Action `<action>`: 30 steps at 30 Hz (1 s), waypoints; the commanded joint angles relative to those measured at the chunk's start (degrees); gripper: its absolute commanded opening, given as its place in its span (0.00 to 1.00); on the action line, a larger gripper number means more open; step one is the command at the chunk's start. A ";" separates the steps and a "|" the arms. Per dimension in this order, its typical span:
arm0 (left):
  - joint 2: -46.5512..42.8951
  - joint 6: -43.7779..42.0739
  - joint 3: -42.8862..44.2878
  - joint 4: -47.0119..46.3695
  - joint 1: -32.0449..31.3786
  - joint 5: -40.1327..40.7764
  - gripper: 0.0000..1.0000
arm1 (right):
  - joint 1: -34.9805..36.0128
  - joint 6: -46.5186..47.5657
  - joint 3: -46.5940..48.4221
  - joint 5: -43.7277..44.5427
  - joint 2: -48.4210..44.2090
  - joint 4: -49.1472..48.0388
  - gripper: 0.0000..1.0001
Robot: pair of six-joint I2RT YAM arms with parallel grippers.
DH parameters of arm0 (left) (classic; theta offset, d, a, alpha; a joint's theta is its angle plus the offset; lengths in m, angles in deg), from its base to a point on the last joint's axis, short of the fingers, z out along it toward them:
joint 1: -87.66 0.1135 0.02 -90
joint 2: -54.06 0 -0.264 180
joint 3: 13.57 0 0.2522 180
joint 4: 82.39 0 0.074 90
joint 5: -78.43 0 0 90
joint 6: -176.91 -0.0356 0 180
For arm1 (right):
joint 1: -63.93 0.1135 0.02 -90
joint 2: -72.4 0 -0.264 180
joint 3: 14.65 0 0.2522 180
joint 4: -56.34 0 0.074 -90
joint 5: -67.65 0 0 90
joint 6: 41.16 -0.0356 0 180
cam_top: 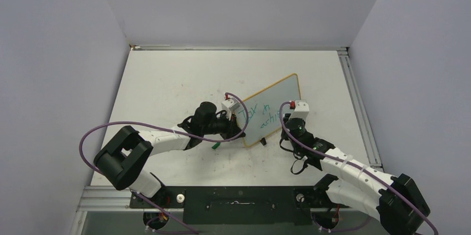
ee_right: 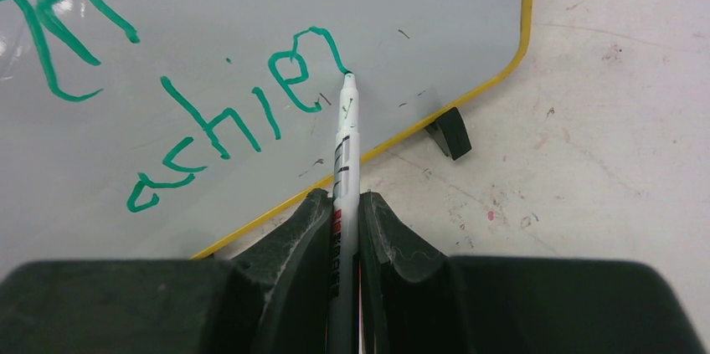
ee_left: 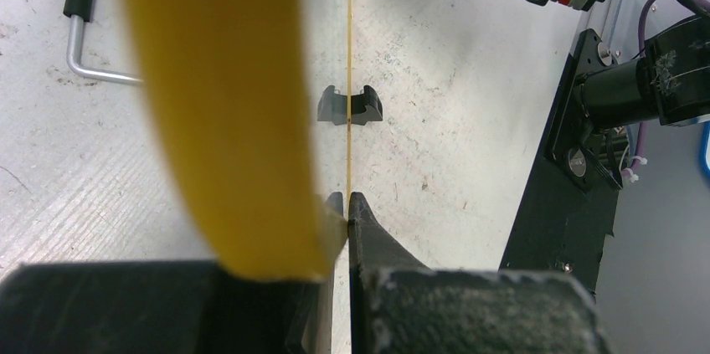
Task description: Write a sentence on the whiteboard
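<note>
The whiteboard stands tilted on the table, yellow-rimmed, with the teal sentence in two slanted lines. My left gripper is shut on the board's left edge. In the left wrist view the rim runs as a thin yellow line into the pinching fingertips of this gripper. My right gripper is shut on a white marker, whose tip touches the whiteboard at the end of the lower line of the sentence. In the top view the right gripper is at the board's right side.
A black foot props the board's lower edge, and another foot clips the rim. A metal support stand is behind the board. A small green piece lies by the left arm. Metal rails border the table's right side.
</note>
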 commanded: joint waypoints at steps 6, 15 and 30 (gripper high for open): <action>-1.25 0.29 0.48 0.57 -0.74 -1.70 0.00 | -1.42 0.70 1.57 -0.66 1.88 -2.41 0.05; -1.29 0.21 0.56 0.59 -0.75 -1.68 0.00 | -2.08 4.15 3.75 -0.94 1.51 -5.99 0.05; -1.11 0.13 0.66 0.56 -0.79 -1.77 0.00 | -2.99 4.70 5.05 -1.51 0.17 -4.56 0.05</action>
